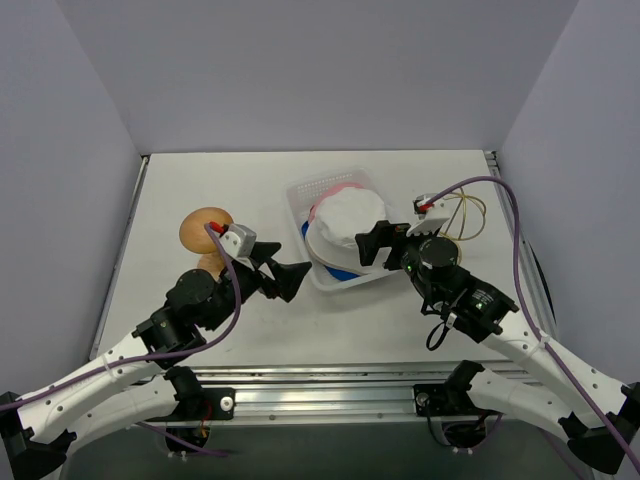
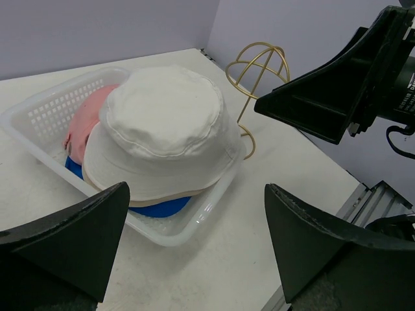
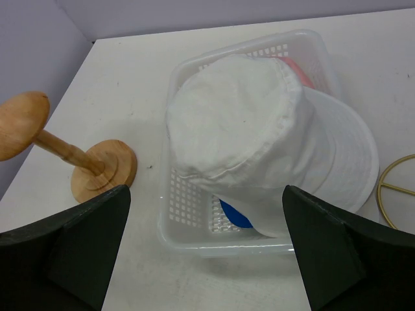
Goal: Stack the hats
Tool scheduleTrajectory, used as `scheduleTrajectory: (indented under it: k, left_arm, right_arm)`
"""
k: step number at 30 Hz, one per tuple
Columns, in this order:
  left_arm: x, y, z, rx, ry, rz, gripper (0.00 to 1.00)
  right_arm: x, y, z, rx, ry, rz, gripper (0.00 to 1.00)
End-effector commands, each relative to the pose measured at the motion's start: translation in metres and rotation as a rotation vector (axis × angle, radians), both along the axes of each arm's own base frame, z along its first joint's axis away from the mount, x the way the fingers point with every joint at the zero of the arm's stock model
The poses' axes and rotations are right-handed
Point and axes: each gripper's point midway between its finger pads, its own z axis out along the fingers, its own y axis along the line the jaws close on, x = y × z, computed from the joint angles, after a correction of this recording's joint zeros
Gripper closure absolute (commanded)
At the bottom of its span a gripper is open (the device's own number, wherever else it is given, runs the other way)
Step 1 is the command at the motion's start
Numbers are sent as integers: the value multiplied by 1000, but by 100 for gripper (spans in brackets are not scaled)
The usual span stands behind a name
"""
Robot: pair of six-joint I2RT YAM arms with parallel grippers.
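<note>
From above, your whitish hat (image 1: 345, 225) lies in the basket (image 1: 296, 205), just beside the right gripper (image 1: 368, 248) and near the left gripper (image 1: 295, 282). In the left wrist view, the jaws are apart and the hat ahead covers a blue cap (image 2: 159, 207) and a pink cap (image 2: 87, 123). In the right wrist view, the jaws are spread and the hat is straight ahead.

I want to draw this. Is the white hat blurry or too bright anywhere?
Left wrist view: white hat sharp, soft shadow under its brim; the left gripper has near-black fingers, little detail. Right wrist view: hat very bright, seams faint. Top view: even light.
</note>
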Motion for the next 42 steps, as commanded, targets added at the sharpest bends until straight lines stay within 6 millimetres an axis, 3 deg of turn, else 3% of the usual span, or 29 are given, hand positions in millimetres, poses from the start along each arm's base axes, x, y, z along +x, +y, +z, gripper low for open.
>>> scheduleTrajectory:
  k: [1, 9, 11, 12, 14, 15, 16, 18, 20, 23, 27, 35, 42]
  left_arm:
    - [3, 4, 17, -31, -54, 28, 6]
    - [6, 15, 18, -28, -84, 84, 6]
    - [6, 20, 16, -34, -91, 102, 6]
    - [7, 23, 18, -45, -99, 119, 6]
    - [7, 29, 16, -53, -106, 137, 6]
    - [9, 33, 17, -61, -108, 163, 5]
    - [9, 37, 17, -68, -111, 176, 5]
    - [12, 44, 11, -70, -114, 215, 5]
    - [12, 49, 7, -80, -108, 234, 5]
    - [12, 56, 9, -102, -116, 257, 5]
    - [14, 60, 6, -106, -112, 283, 5]
    - [18, 59, 2, -86, -101, 296, 5]
    - [18, 61, 2, -89, -101, 307, 5]
  right_arm:
    - [2, -4, 22, 44, -49, -27, 0]
    - [7, -21, 31, 9, -26, -119, 1]
    - [12, -15, 29, -43, -26, -99, 4]
    - [15, -13, 39, -46, -38, -98, 7]
    - [30, -14, 28, -148, -7, -148, 15]
    - [37, -14, 44, -157, -22, -177, 17]
    - [50, -8, 29, -229, 15, -199, 20]
    - [70, 2, 22, -331, 52, -214, 25]
    - [79, 10, 14, -387, 93, -197, 28]
    - [93, 31, 5, -420, 123, -151, 42]
    - [107, 48, -23, -491, 187, -119, 42]
    - [112, 50, -59, -581, 261, -115, 39]
    - [108, 58, -46, -558, 231, -87, 38]
